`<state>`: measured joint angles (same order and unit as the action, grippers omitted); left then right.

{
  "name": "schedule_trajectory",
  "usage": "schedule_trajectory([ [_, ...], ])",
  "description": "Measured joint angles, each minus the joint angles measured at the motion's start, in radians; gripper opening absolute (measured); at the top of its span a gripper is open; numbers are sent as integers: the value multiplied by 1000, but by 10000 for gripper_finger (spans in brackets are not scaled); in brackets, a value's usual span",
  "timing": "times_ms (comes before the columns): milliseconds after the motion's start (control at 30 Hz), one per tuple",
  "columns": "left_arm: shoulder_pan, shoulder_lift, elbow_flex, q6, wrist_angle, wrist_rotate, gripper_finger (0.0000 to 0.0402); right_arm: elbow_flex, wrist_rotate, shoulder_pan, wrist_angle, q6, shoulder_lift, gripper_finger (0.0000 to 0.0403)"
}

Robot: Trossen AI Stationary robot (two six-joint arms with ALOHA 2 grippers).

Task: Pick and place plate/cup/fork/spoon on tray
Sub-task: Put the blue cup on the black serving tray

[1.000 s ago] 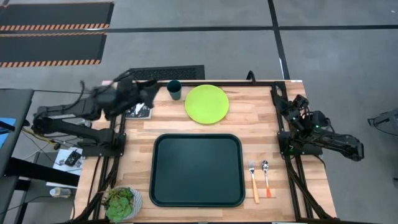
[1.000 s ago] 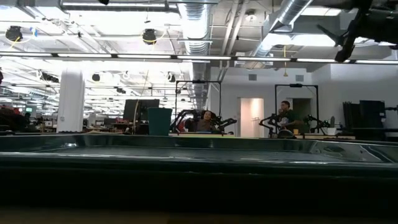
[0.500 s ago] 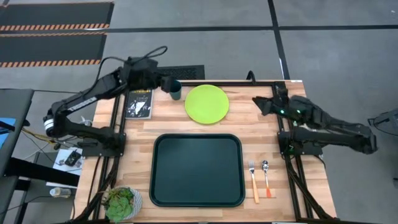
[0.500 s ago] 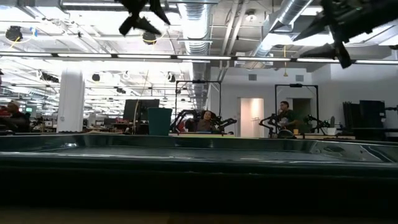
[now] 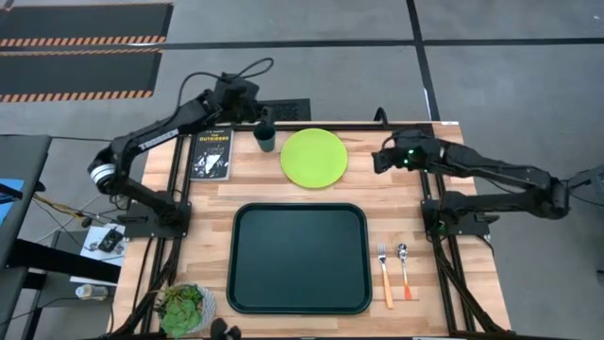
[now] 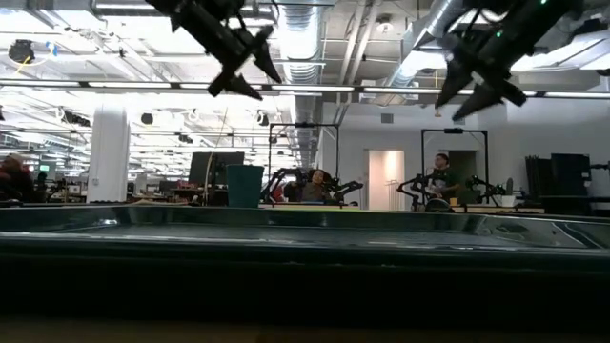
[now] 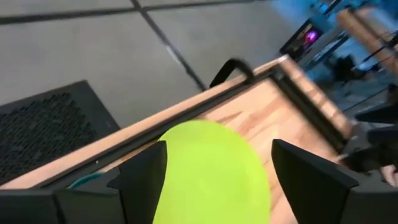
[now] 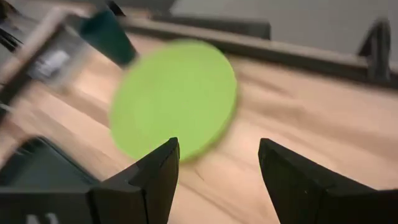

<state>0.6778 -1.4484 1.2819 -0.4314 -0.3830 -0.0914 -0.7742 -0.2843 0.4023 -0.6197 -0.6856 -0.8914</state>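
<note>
Desk (image 5: 396, 203): light wooden top carrying all items. Tray (image 5: 298, 258): dark green, rectangular, at the centre of the desk toward the near edge, nothing on it. Plate (image 5: 313, 157): lime-green, flat on the desk just beyond the tray's far rim, apart from it. Cup (image 5: 265, 138): dark teal, upright, just beside the plate on the left arm's side. Fork (image 5: 385, 275): yellow-orange handle, lying on the desk beside the tray on the right arm's side. Spoon (image 5: 404, 270): red-orange handle, parallel to the fork, on its outer side. Black book (image 5: 213, 156): flat near the far left corner of the desk. Bowl of green leaves (image 5: 185, 309): at the near left corner. Left gripper (image 5: 261, 112): raised above the far edge, just beyond the cup, fingers spread wide and holding nothing. Right gripper (image 5: 377, 159): raised over the desk beside the plate, pointing toward it, fingers spread wide and holding nothing.
</note>
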Motion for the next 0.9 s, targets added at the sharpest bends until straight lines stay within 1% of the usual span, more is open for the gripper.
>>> schedule_trajectory([
  [67, -1, -43, 0, 4, 4, 17, 282, 0, 1, 0, -47, -18, -30, 245],
  [167, 1, -106, 0, 5, 9, 49, 282, 0, 1, -1, -72, -21, -73, 245],
  [333, 25, -174, 0, -20, -7, 63, 279, 0, 1, -1, -72, -22, -120, 245],
  [500, 71, -170, 0, 22, -87, 159, 278, 0, 0, -1, -71, -21, -150, 245],
  [600, 95, -157, 0, 27, -120, 175, 278, 0, 0, -1, -66, -21, -161, 245],
  [700, 106, -155, 0, 73, -165, 176, 278, 0, 0, -1, -62, -21, -162, 245],
  [900, 105, -156, 0, 95, -206, 172, 278, 0, 0, -1, -52, -21, -162, 245],
])
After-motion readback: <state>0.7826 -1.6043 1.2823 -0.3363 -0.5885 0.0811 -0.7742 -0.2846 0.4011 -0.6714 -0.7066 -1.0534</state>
